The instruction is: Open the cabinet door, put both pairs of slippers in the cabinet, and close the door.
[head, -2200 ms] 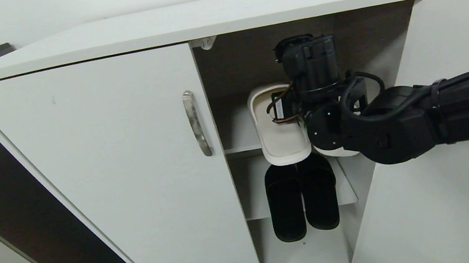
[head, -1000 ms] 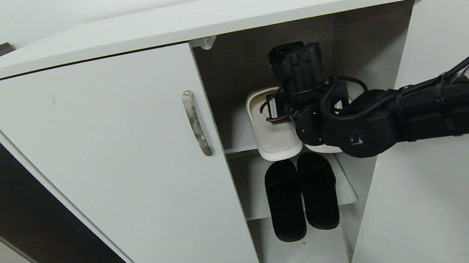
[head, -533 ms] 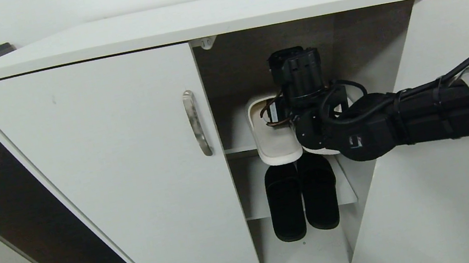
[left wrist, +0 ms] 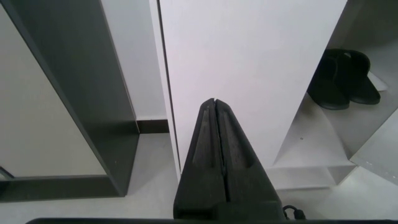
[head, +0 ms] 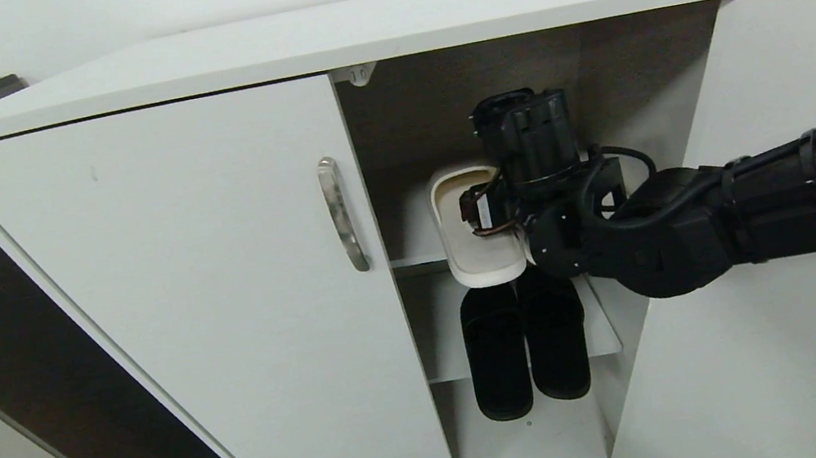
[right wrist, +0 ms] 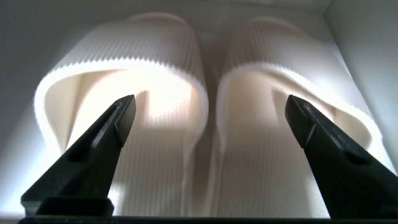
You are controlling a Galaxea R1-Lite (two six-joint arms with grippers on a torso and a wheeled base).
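Two white slippers [right wrist: 143, 93] lie, apparently, on the shelf [head: 419, 248] above the black slippers [head: 526, 342]; the right gripper [right wrist: 209, 106] gapes empty before them, its arm [head: 747, 222] screening one. Left gripper [left wrist: 214, 109], pinched together, faces the closed door [head: 204, 296].

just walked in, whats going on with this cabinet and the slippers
The robot's right arm reaches into the cabinet, whose right door stands open. Its right claw is open, gripping nothing, just in front of the white slippers, which lie side by side on the upper shelf. The black slippers lie on the shelf below. The left claw is shut and empty, in front of the closed left door. Both pairs are in; the open door is not yet closed.
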